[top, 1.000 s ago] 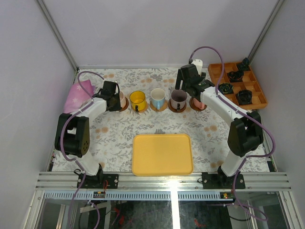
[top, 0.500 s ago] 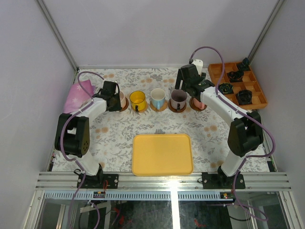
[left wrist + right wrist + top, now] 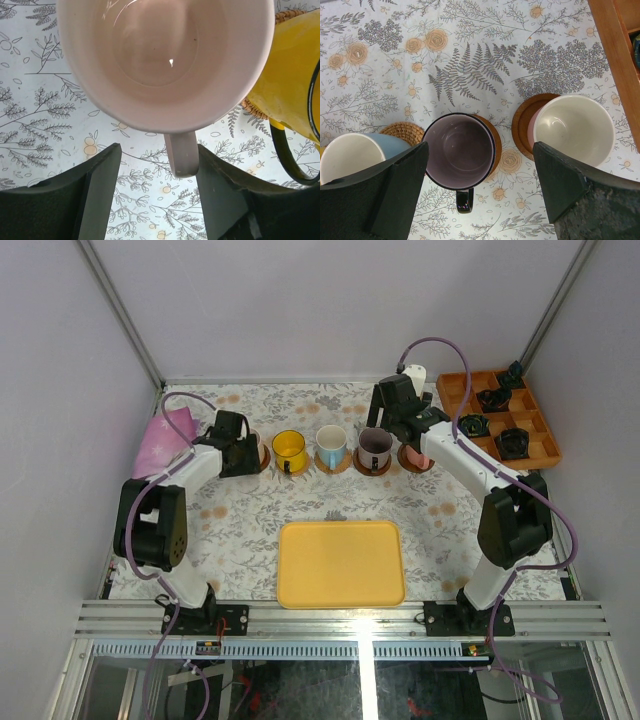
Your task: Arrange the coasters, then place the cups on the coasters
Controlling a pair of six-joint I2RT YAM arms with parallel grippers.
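All but done, by the look: five cups [image 3: 331, 445] lined up across the far surface [image 3: 250, 520], each on a coaster [image 3: 521, 120]. At the left end, the pink cup [image 3: 165, 55], handle [image 3: 181, 155] inside the spread left claw [image 3: 156, 170], not pinched; right claw [image 3: 480, 145] spread wide over the purple cup [image 3: 460, 150]. Left to do: backing away

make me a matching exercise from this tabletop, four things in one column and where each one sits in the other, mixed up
Things:
1. yellow cup
2. purple-grey cup
3. yellow tray
4. orange box

Places:
a. far right corner
b. near edge, in the middle
c. second from the left in the row
d. second from the right in the row

Pairs: 1-c, 2-d, 3-b, 4-a
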